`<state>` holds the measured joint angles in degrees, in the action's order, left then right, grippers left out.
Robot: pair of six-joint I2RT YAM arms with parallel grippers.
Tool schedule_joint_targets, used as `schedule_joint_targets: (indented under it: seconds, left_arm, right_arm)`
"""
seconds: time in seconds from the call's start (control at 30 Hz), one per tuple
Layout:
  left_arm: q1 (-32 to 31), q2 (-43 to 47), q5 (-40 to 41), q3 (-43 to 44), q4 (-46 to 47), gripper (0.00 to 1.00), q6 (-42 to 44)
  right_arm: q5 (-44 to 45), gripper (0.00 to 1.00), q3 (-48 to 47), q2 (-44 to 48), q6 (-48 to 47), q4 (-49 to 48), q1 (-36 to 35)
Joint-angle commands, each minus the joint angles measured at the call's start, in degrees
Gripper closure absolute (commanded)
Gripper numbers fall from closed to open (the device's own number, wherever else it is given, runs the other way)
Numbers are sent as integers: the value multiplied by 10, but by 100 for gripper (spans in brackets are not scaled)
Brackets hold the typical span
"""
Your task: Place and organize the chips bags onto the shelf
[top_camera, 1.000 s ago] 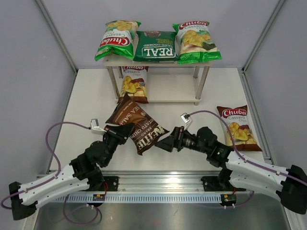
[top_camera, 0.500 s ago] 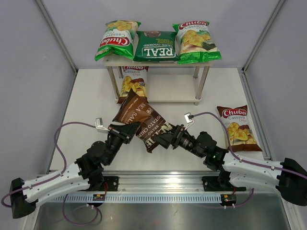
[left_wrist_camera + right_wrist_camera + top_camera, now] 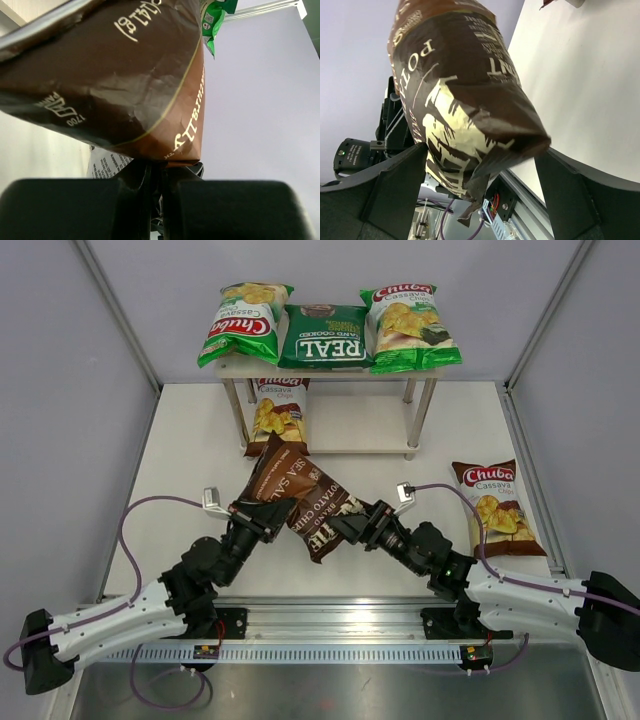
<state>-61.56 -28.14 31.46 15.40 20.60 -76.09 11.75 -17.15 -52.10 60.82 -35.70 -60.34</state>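
The dark-brown chip bag (image 3: 300, 498), glossy and creased with pale gold lettering, hangs tilted above the worktop (image 3: 190, 440). It is in front of the shelf (image 3: 365, 425), between the two arms. The left hand (image 3: 264, 517) pinches its long side edge near one end. The right hand (image 3: 352, 524) has its fingers spread on either side of the puffy other end; whether they squeeze it I cannot tell.
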Motion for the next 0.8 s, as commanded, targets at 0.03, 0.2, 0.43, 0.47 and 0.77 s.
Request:
schedule_joint_targets:
  seconds: [0.03, 0.2, 0.43, 0.47, 0.77]
  left_arm:
    - [-3, -13, -38, 12, 81, 100, -8]
    - [-3, -68, -99, 35, 83, 99, -11]
    - [-3, -58, -96, 70, -30, 70, 32]
    - [-2, -52, -87, 91, -54, 66, 59]
    - [63, -27, -41, 169, -252, 46, 196]
  right_arm:
    - [8, 6, 15, -14, -15, -102, -2]
    - [-29, 12, 10, -27, -55, -183, -2]
    - [-11, 63, 26, 16, -77, -179, -3]
    - [-5, 67, 26, 25, -78, -152, -2]
    - [65, 80, 18, 126, -67, -4, -2]
